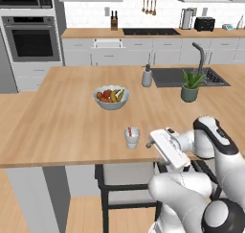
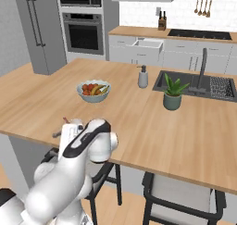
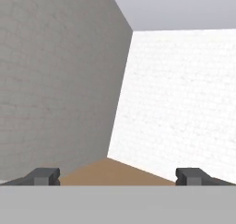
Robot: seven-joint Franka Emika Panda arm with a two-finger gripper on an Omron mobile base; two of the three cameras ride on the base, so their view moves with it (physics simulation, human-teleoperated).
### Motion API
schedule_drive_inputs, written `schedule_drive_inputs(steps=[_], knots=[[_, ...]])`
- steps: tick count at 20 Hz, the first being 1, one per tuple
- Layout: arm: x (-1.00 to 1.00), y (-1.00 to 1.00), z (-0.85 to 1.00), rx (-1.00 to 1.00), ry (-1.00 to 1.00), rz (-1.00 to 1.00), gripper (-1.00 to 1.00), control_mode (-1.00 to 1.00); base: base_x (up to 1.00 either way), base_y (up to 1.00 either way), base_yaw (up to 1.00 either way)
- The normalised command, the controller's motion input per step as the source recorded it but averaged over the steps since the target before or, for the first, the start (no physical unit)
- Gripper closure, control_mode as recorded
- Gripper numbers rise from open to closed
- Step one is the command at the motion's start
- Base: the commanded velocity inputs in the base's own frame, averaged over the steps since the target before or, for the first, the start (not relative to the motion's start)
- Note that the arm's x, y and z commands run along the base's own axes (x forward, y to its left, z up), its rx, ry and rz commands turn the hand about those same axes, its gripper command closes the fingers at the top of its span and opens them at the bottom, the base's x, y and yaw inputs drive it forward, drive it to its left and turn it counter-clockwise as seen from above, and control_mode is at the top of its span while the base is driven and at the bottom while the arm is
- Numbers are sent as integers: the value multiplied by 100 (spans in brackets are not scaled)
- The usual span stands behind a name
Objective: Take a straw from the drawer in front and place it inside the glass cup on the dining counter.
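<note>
A: So, where do we stand on the thin red-pink straw?

B: We see it standing in the small pale translucent glass cup, near the front edge of the light-wood dining counter. Its long axis looks roughly upright, top poking just above the rim. In the right base view the cup sits mostly behind our arm; just the red tip shows.

A: And the two-finger gripper?

B: Jaws spread wide, nothing between the 2 dark fingertips. The hand camera looks past them at bare grey and white walls and a strip of brown floor, so we judge the hand points away, not at the cup.

A: Direction from hand to cup?

B: In the left base view the cup is just beside the white hand, on its left and a bit farther along the counter. Apart, not touching.

A: Drawer?

B: We can see it open in the back counter.

A: Verdict?

B: We'd call the placement done. Any coming move should pull back clear of the cup, so the straw doesn't tip.
</note>
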Motion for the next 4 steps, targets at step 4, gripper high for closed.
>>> schedule_drive_inputs(steps=[4], knots=[[-5,0,-12,0,0,0,-100,-100,0,0,0]])
